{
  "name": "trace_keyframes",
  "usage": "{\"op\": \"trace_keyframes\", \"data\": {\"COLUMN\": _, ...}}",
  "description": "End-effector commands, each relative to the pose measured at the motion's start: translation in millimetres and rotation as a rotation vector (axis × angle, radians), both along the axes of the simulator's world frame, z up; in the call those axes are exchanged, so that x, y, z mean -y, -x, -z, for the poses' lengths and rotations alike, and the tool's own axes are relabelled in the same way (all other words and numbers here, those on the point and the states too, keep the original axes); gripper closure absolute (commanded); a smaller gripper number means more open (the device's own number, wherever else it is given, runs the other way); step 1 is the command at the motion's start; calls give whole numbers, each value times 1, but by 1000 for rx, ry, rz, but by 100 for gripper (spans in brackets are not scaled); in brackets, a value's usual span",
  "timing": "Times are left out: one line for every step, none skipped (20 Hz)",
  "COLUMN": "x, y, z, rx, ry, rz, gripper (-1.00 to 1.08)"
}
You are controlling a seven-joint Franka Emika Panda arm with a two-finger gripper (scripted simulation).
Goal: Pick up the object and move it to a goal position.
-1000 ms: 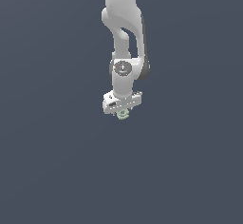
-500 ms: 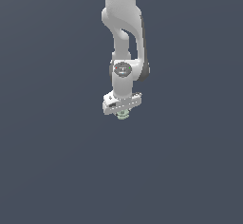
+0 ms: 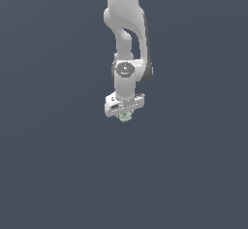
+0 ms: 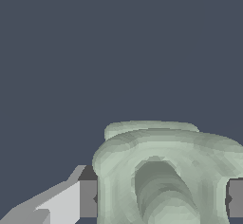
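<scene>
Beneath the white arm [image 3: 127, 39], the fingers [image 4: 88, 198] clamp the sage-green object [image 3: 126, 117] from both sides; plain dark grey surrounds it, nothing nearby.

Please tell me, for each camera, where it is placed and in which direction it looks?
Exterior view: off the arm, exact position unknown; faces the arm, gripper and object against a plain dark background.
Wrist view: on the wrist, looks along the fingers at the object between them.
Shared: gripper and object.
</scene>
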State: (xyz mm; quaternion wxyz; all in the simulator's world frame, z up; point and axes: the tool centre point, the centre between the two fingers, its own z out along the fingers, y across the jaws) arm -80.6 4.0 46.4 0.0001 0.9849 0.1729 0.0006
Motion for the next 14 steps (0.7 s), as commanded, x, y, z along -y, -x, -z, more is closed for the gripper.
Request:
{"op": "trace_keyframes", "data": {"x": 1, "y": -1, "z": -7, "rx": 1, "ry": 0, "rz": 0, "gripper": 108}}
{"op": "trace_keyframes", "data": {"x": 2, "y": -1, "z": -11, "rx": 1, "ry": 0, "rz": 0, "gripper": 108}}
{"op": "trace_keyframes", "data": {"x": 3, "y": -2, "z": -16, "rx": 1, "ry": 0, "rz": 0, "gripper": 108}}
{"op": "trace_keyframes", "data": {"x": 4, "y": -2, "z": -21, "rx": 1, "ry": 0, "rz": 0, "gripper": 108}}
{"op": "trace_keyframes", "data": {"x": 5, "y": -2, "z": -27, "rx": 1, "ry": 0, "rz": 0, "gripper": 108}}
{"op": "trace_keyframes", "data": {"x": 6, "y": -3, "z": -33, "rx": 1, "ry": 0, "rz": 0, "gripper": 108}}
{"op": "trace_keyframes", "data": {"x": 7, "y": -4, "z": -40, "rx": 1, "ry": 0, "rz": 0, "gripper": 108}}
{"op": "trace_keyframes", "data": {"x": 8, "y": -4, "z": -47, "rx": 1, "ry": 0, "rz": 0, "gripper": 108}}
{"op": "trace_keyframes", "data": {"x": 9, "y": -5, "z": -55, "rx": 1, "ry": 0, "rz": 0, "gripper": 108}}
{"op": "trace_keyframes", "data": {"x": 11, "y": -6, "z": -63, "rx": 1, "ry": 0, "rz": 0, "gripper": 108}}
{"op": "trace_keyframes", "data": {"x": 12, "y": -6, "z": -72, "rx": 1, "ry": 0, "rz": 0, "gripper": 108}}
{"op": "trace_keyframes", "data": {"x": 14, "y": -7, "z": -81, "rx": 1, "ry": 0, "rz": 0, "gripper": 108}}
{"op": "trace_keyframes", "data": {"x": 15, "y": -8, "z": -91, "rx": 1, "ry": 0, "rz": 0, "gripper": 108}}
{"op": "trace_keyframes", "data": {"x": 17, "y": -9, "z": -101, "rx": 1, "ry": 0, "rz": 0, "gripper": 108}}
